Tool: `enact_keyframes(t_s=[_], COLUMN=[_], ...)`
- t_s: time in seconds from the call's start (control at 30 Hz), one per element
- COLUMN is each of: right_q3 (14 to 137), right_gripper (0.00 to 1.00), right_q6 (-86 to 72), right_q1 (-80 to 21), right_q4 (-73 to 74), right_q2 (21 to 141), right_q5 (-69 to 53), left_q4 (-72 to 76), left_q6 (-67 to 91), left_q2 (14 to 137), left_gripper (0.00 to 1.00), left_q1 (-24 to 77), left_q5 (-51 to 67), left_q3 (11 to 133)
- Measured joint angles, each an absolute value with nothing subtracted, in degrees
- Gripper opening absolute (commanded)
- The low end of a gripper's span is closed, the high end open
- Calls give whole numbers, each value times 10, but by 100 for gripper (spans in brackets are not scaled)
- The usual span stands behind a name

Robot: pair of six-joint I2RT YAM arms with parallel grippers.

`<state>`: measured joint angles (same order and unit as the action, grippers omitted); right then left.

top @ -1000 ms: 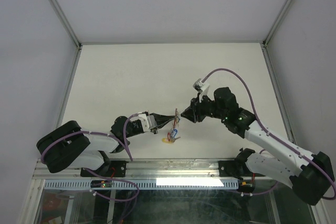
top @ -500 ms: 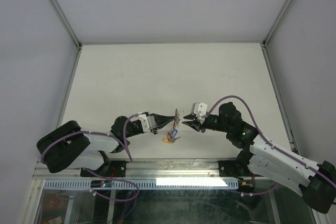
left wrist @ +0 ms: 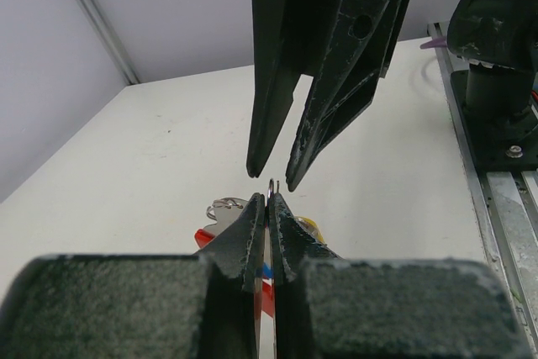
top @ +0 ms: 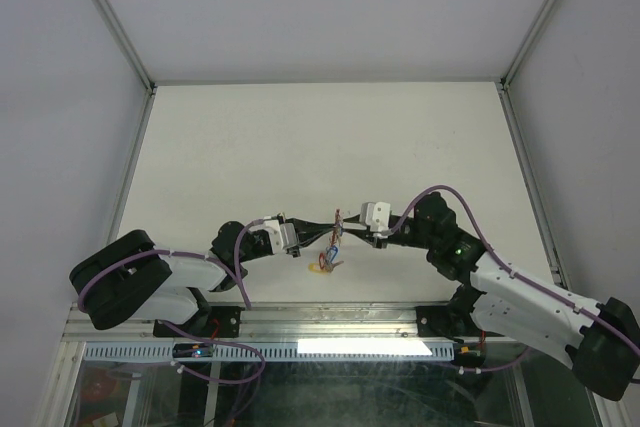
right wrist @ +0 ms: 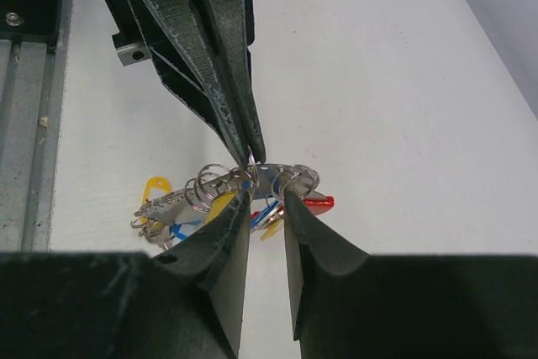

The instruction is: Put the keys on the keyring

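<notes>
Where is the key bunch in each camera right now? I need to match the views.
Top external: key bunch at centre, just below the left hand in frame.
Left wrist: key bunch low centre, mostly hidden behind the left hand.
Right wrist: key bunch mid-frame, just beyond the right hand.
Shared landmark: the left hand's shut tips, pinching a ring of the bunch.

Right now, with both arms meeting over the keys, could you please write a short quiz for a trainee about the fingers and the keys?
1. True or false: the left gripper has its fingers shut on a thin wire ring.
2. The right gripper is: A) open, B) shut on a key, C) out of view.
3. In the right wrist view, what colour is the tag farthest left in the bunch of keys?
Key: 1 true; 2 A; 3 the yellow tag.
</notes>
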<state>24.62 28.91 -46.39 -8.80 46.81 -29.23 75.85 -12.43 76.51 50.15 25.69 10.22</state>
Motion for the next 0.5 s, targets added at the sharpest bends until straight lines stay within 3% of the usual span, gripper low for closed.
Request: enact_keyframes(t_s=[0.5], right_q3=[250], right_gripper=[22], right_q6=[291], right_q1=[-467], right_q4=[-94], right_q2=[492], right_q5=[-330], left_q4=[748], left_q6=[-127], left_q2=[765], left_gripper=[0], left_q1=[502], left_q5=[262], left_q3=[102])
